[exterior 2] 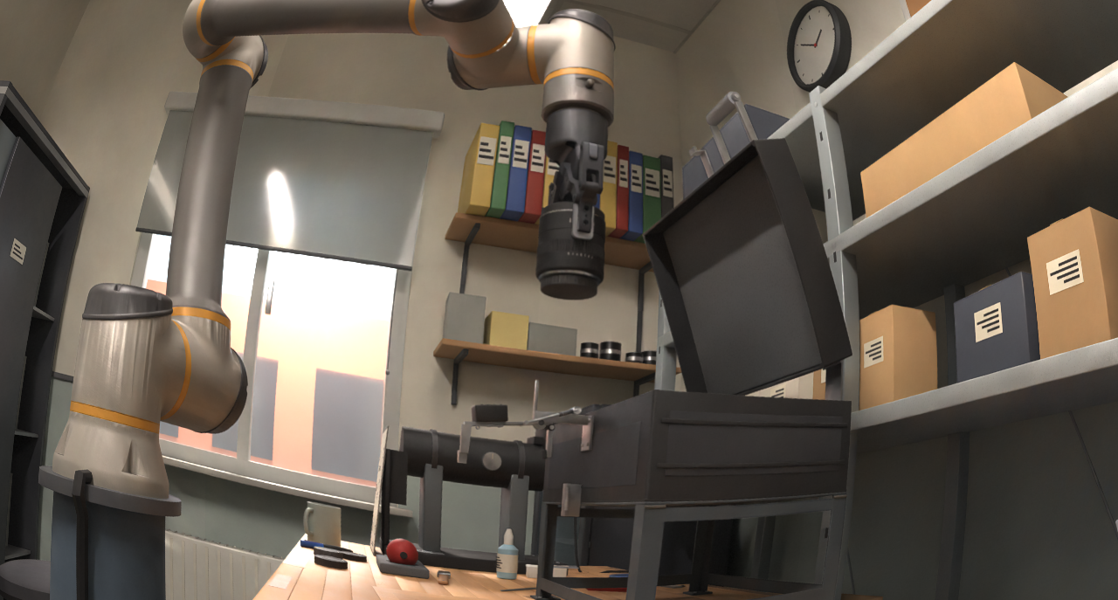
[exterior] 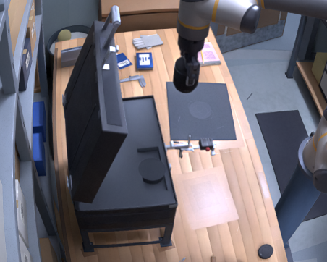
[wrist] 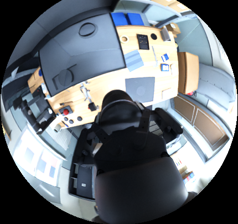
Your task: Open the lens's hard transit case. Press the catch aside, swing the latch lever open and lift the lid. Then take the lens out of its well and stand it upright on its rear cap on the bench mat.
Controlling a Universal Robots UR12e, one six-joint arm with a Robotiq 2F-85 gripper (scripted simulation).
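The hard transit case (exterior: 123, 166) stands on its stand at the bench's left side, with its lid (exterior: 94, 108) swung up and the round well (exterior: 152, 170) in the foam empty. I hold the black lens (exterior 2: 569, 253) in my gripper (exterior 2: 578, 221), hanging upright and high in the air. It hangs over the near-left corner of the dark bench mat (exterior: 200, 110), which lies on the wooden bench right of the case. The latch lever (exterior: 186, 146) sticks out from the case's right side. In the wrist camera the lens (wrist: 121, 116) shows near the middle, with my gripper fingers in view.
The raised lid (exterior 2: 743, 276) stands close to the left of the lens. Calipers (exterior: 134, 79), a blue booklet (exterior: 144, 60), gloves (exterior: 147, 41) and a pink pad (exterior: 209, 54) lie on the far bench. Shelves line the left wall.
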